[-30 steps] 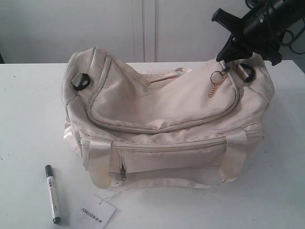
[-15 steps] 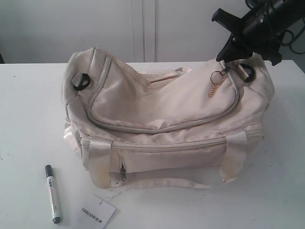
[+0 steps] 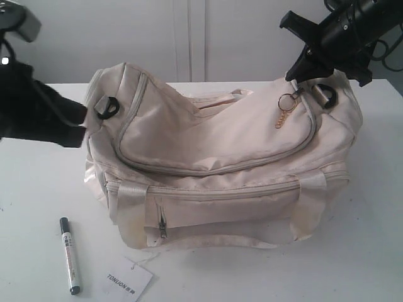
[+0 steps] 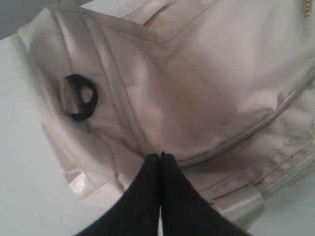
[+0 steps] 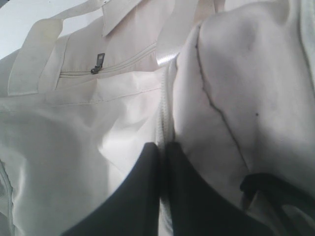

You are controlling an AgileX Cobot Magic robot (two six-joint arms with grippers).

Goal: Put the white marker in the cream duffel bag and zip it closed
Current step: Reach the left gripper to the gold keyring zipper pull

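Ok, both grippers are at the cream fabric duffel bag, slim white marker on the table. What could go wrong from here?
The cream fabric duffel bag sags in the middle, so tugging its gold ring zip pull may drag the soft bag instead of running the zip. The slim white marker lies near the white paper hang tag; a grasp there could catch the tag. Both the left gripper and right gripper are shut at the fabric and might snag it.

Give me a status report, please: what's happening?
Left gripper shut at left end of cream fabric duffel bag; right gripper shut at right end. Slim white marker lies on table, outside bag. White paper tag beside it.
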